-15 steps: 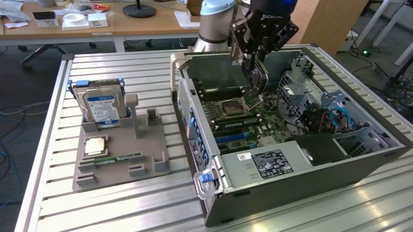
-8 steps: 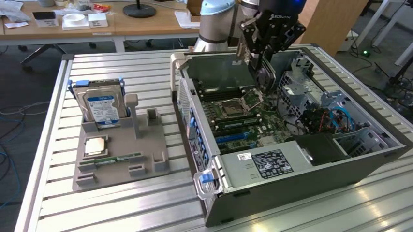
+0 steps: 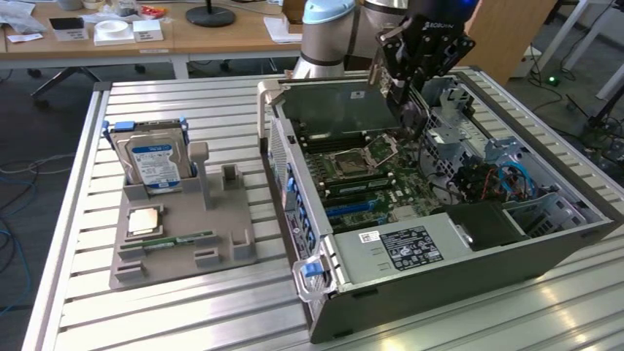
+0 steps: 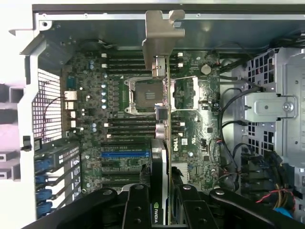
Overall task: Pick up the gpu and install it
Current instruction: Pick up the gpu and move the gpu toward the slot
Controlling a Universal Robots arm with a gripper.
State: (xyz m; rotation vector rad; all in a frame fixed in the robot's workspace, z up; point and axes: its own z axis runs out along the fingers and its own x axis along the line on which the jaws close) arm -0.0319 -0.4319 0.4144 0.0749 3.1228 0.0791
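pickup: done, we've got the gripper (image 3: 402, 91) clamped on the gpu (image 4: 161, 157) | where: card hangs edge-on above the motherboard (image 4: 119, 133), over the middle of the open case (image 3: 439, 292) | left: not seated in any slot yet, so install's pending

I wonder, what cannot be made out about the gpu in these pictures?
- Exterior view: gpu largely hidden behind the end effector.
- Wrist view: gpu edge-on, so its faces are unreadable; it hides the motherboard strip beneath it.
- Wrist view: end effector cut off by the picture's edge.
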